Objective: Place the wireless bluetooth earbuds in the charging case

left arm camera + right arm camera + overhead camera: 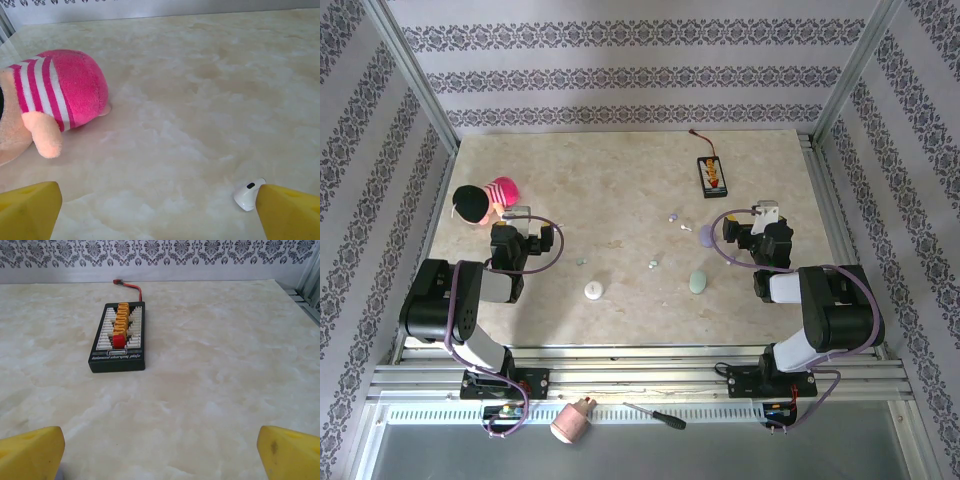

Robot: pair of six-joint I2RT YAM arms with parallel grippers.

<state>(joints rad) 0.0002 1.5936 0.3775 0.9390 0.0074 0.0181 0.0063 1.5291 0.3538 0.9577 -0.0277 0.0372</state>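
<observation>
Beige and marble-veined, spreading under everything as the tabletop (620, 180). Reaching onto it from the near edge with two black arms.

Lying far left as a plush doll (485, 203) in a pink striped top, getting cut off by the edge of the left wrist view. Sitting right of centre near the back edge as a black balance board (711, 174) carrying orange plugs.

Hovering low as the left gripper (157, 215), yellow fingers spread wide apart, clasping nothing. Hovering likewise as the right gripper (160, 455), fingers spread apart, clasping nothing, facing the board.

Resting well apart as three pebble shapes: a white charging case (594, 290) near centre, a pale green case (698, 282) to its right, and a lavender case (706, 236) lying against the right arm's cable loop. Looking shut from above; hiding whatever is inside.

Lying loose on the bare top, outside every case, as the earbuds (684, 228), mostly showing as specks too small to describe. Peeking out as one white earbud (248, 194) just beside the left gripper's finger, partly hidden behind it.
</observation>
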